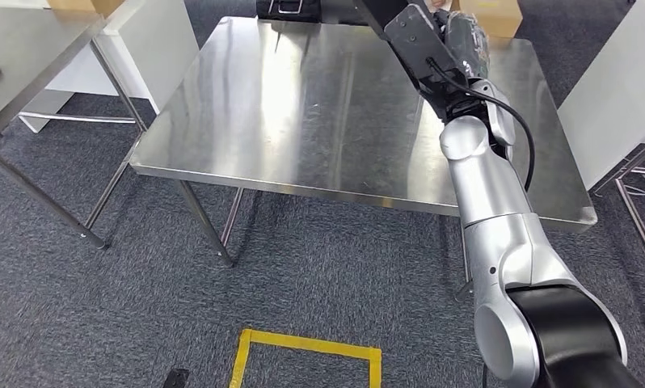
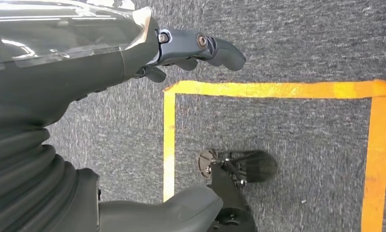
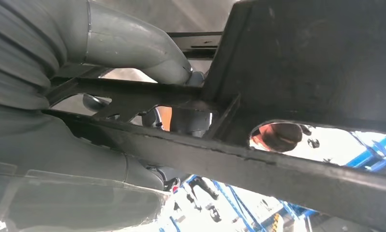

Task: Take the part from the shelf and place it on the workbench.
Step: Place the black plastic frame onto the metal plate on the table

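The right hand [image 1: 462, 40] is wrapped around the part [image 3: 297, 72], a flat black frame with cutouts; the wrist cam shows the thumb [image 3: 133, 43] curled over 1 of its bars, so it's gripping it. The part is up in the air over the far right side of the workbench [image 1: 303, 105], not set down yet. The left hand [image 2: 196, 48] hangs down by the carpet holding nothing, fingers loosely apart.

What could bite here, I'd guess: the hand holds the frame at 1 end, so it could pivot in the grip or clip the table edge on the way down, and that steel top looks slick.

Count: 1 part, 1 workbench, 1 more steel table [image 1: 20, 56] on the left, 1 yellow tape square [image 1: 303, 347] on the floor.
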